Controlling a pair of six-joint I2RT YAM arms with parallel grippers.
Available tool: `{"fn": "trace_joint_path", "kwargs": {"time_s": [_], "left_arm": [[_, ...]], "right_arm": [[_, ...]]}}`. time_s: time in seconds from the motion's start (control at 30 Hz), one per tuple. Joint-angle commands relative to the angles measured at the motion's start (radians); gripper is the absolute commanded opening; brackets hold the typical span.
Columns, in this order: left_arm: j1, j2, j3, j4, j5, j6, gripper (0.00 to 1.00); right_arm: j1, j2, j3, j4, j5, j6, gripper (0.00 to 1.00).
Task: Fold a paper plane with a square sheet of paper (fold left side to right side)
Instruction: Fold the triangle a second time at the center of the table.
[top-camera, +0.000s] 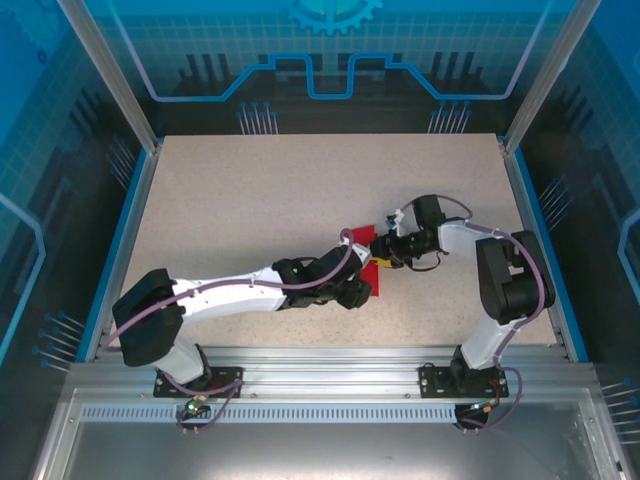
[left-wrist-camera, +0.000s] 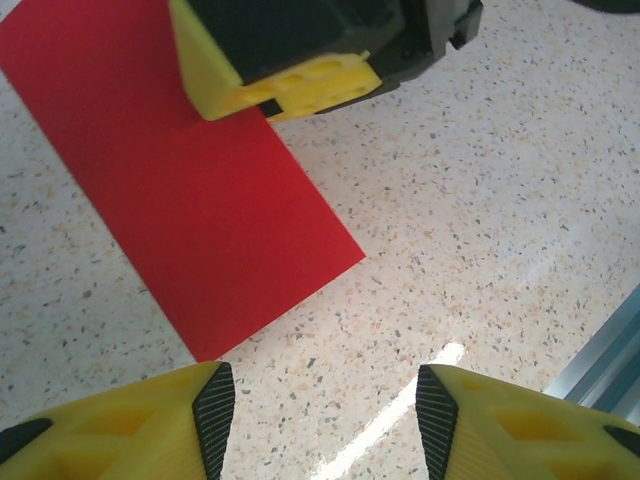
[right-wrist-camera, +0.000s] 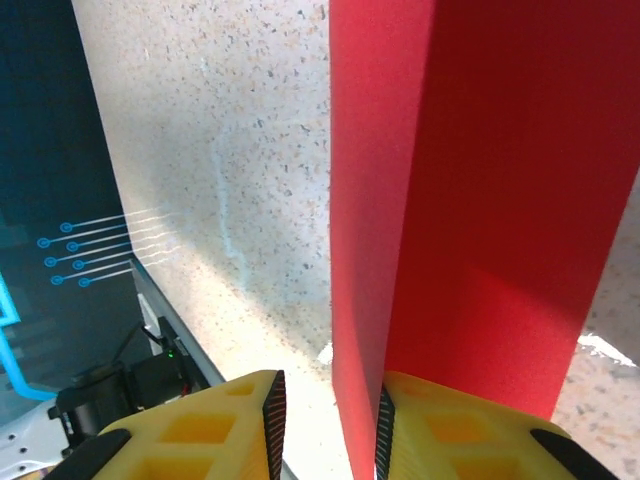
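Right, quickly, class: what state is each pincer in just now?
Left pincer: open, holding nothing.
Right pincer: open, red paper between its fingers, not clamped, a gap beside one finger.

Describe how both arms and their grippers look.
The left arm and right arm both have white link shells, black joint housings and a thin purplish cable running along them. The left gripper and right gripper each have chunky yellow fingers with cut-out pockets and black ribbed pads.
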Motion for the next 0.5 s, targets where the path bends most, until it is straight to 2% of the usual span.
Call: {"fn": "trace_joint_path", "kwargs": {"time_s": [0.0,0.27,0.47], "left_arm": [[-0.024,0.042,0.029,0.028,-0.059,0.042,0.57],[-0.053,0.180,0.131,-0.002,-0.065,0.044,0.62],[-0.057,0.255,0.214,-0.083,-0.096,0.037,0.64]], "right_arm": [[-0.013,-0.042,0.013,-0.052,-0.038,0.044,0.31],[0.006,-0.050,0.026,-0.058,-0.035,0.086,0.30],[0.020,-0.039,0.026,-0.035,-0.033,0.116,0.30]]}}
